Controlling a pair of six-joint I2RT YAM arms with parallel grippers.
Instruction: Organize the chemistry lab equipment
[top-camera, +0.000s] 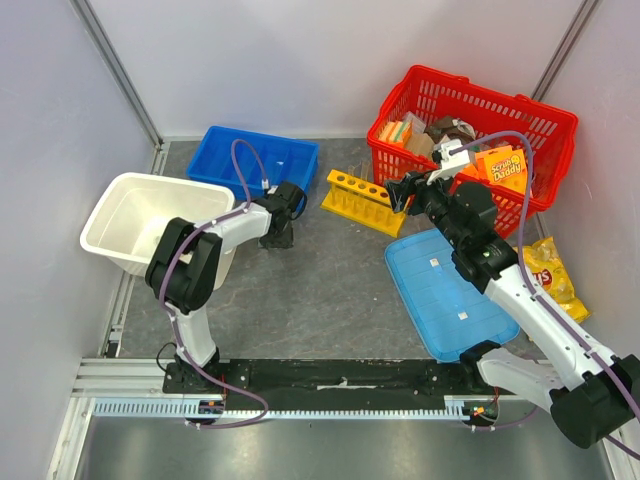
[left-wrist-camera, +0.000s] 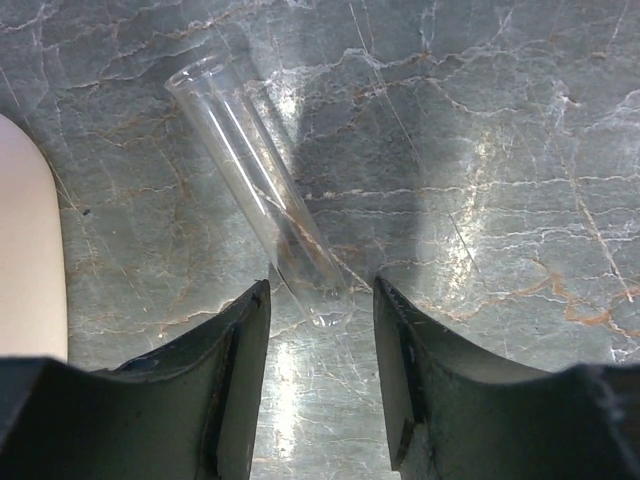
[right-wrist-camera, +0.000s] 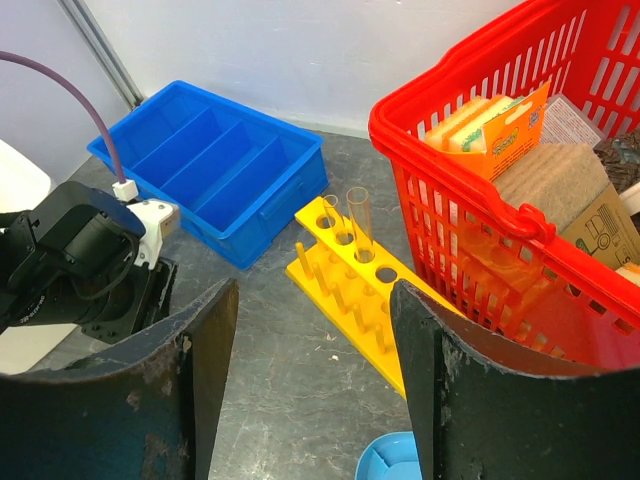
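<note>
Grey marbled table (left-wrist-camera: 500, 150) lies under the left gripper (left-wrist-camera: 320, 300), whose jaws stand spread, the rounded end of a tube (left-wrist-camera: 255, 190) lying flat between them. The right gripper (right-wrist-camera: 312, 295), also spread and empty, faces the rack (right-wrist-camera: 335, 265) just ahead, two tubes (right-wrist-camera: 358, 215) upright in it.

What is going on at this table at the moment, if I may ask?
Two robot arms are sorting lab glassware. The left gripper is low over the table, jaws open either side of the rounded end of a clear tube lying flat; it has not closed on it. The right gripper, open and empty, faces the yellow rack, where two tubes stand upright beside the red basket.
</note>
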